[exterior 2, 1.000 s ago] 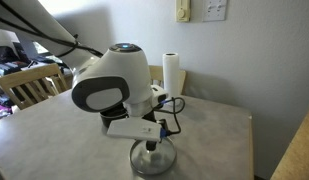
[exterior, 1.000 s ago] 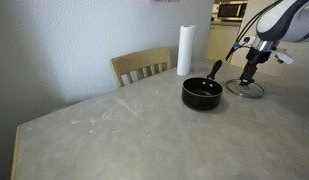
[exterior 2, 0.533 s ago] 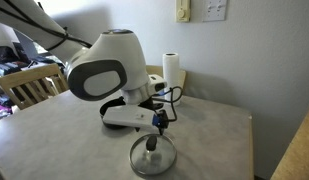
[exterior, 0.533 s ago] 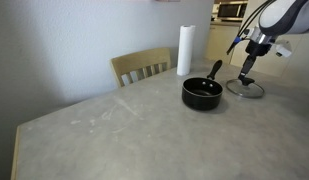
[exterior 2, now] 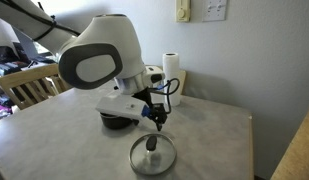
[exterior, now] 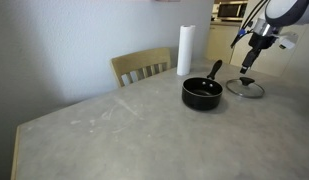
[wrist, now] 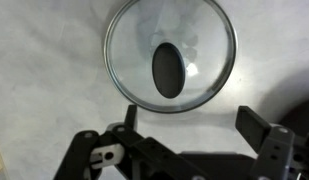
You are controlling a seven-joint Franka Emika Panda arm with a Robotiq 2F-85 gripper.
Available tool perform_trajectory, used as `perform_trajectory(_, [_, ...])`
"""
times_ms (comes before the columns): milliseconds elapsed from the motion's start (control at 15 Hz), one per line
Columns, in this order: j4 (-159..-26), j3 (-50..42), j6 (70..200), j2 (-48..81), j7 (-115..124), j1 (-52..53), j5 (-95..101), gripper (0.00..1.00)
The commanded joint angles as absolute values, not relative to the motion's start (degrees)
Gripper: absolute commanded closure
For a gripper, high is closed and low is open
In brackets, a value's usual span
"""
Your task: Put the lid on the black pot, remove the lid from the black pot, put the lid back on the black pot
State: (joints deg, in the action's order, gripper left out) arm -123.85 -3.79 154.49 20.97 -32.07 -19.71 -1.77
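1. Two jaws spread wide: in an exterior view the gripper point(exterior: 245, 72) hangs just above the lid point(exterior: 246, 88), which lies flat on the table point(exterior: 114, 130) right of the pot point(exterior: 202, 93).
2. In an exterior view, the lid point(exterior 2: 153, 155) lies below the gripper point(exterior 2: 157, 122), not touching it.
3. Wrist view: the knob point(wrist: 170, 70) lies ahead of the fingers point(wrist: 104, 155), with its long axis running between them.

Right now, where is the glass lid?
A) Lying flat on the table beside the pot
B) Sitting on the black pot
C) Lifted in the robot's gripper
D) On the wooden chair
A: the lid lies flat on the table, apart from the uncovered black pot, and the open gripper above it holds nothing.
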Motion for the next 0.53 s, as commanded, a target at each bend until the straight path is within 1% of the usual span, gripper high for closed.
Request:
perform_trajectory(0, [-125.6,-4.7,152.2,18.2,-29.8,-19.2,-0.7,0.0])
perform_trajectory(467, [-124.6,-4.3,151.9,20.2,-30.0,-19.7,-1.5,0.0])
